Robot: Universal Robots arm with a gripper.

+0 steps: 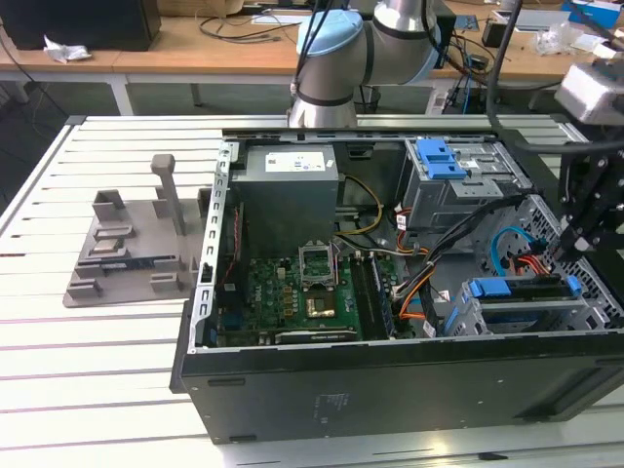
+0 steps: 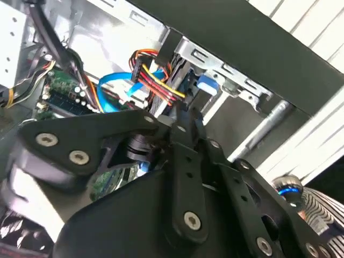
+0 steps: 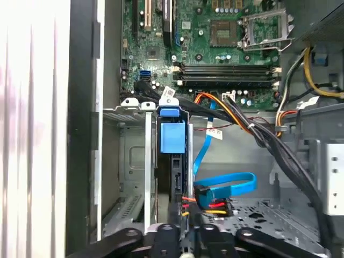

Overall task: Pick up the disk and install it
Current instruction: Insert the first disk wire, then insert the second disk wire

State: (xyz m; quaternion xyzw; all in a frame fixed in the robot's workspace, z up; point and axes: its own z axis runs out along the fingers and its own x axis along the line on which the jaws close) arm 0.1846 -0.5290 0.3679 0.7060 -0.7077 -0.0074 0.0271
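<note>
- disk point(image 1: 522, 289) sits edge-up in the drive cage point(image 1: 487, 317) at the case point(image 1: 390, 390) corner nearest the camera on the exterior view's right; blue carrier bracket on top.
- gripper point(image 1: 575, 244) hangs just above its far end; fingers slightly open; can't tell whether it grips anything.
- Judgement: dense, rigid, smooth metal faces, shock-sensitive. Grip the plastic bracket point(image 3: 172, 137) edges, not the label face or cables point(image 3: 215, 201).

A white slatted table point(image 1: 88, 390) stands before wooden desks point(image 1: 195, 44) strewn with cables point(image 1: 234, 24).
</note>
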